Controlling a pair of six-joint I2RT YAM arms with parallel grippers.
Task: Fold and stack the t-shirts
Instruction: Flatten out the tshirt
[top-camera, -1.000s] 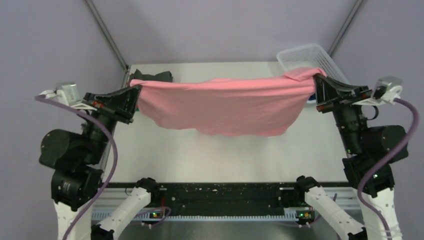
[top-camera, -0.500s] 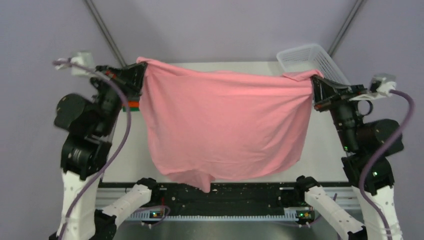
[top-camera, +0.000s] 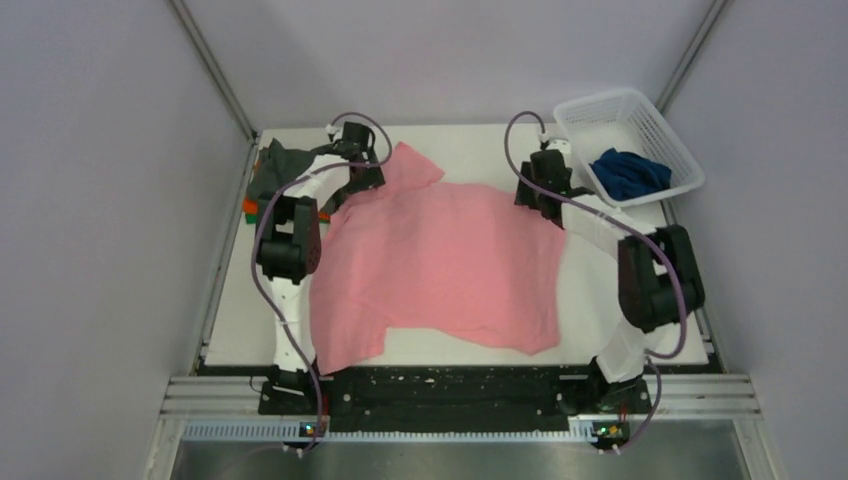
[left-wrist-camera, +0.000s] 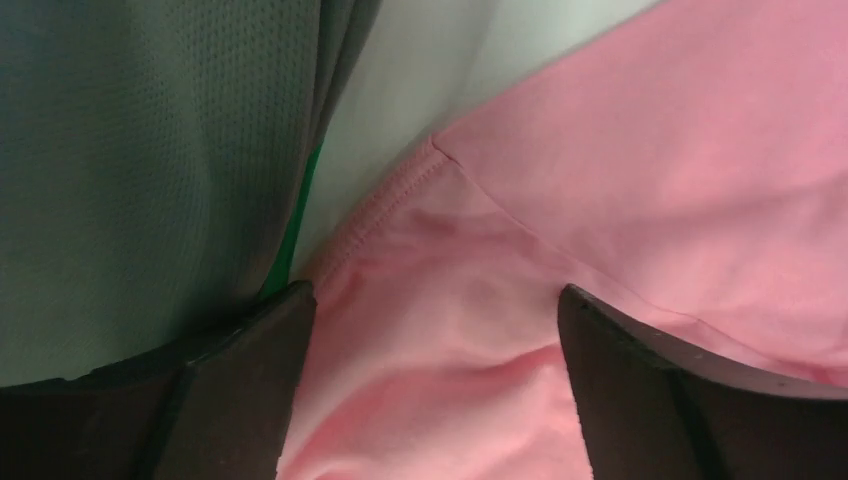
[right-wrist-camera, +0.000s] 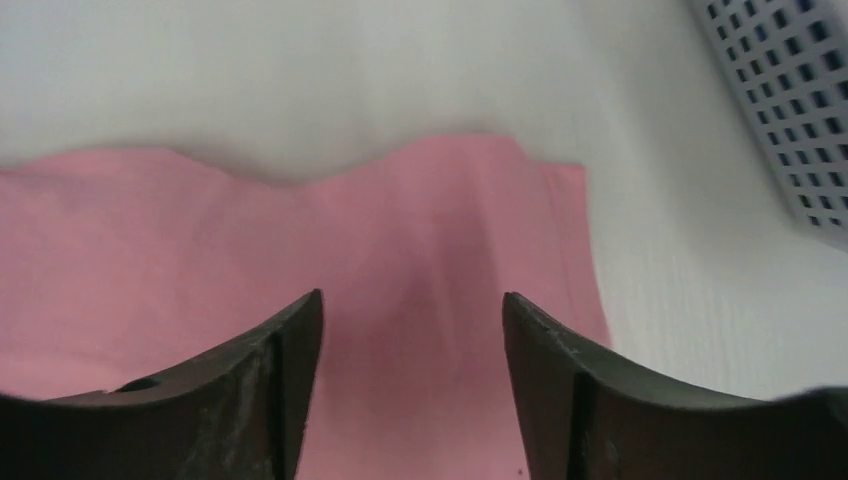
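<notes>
Top camera overlooks the whole table (top-camera: 470, 150) from above; both wrist cameras look closely down at its pink t-shirt (top-camera: 440, 260)

Bright, even light, soft shadows; wrist views blurred (very close), source probably overhead.

The pink t-shirt (top-camera: 440, 265) is soft, matt cloth with a stitched hem — the dark grey shirt (left-wrist-camera: 150, 150) a fine pitted knit. Counter (top-camera: 470, 145) smooth, matt white. Basket (top-camera: 668, 140) white plastic lattice. Right claw (right-wrist-camera: 410, 300) matt black, scuffed.
</notes>
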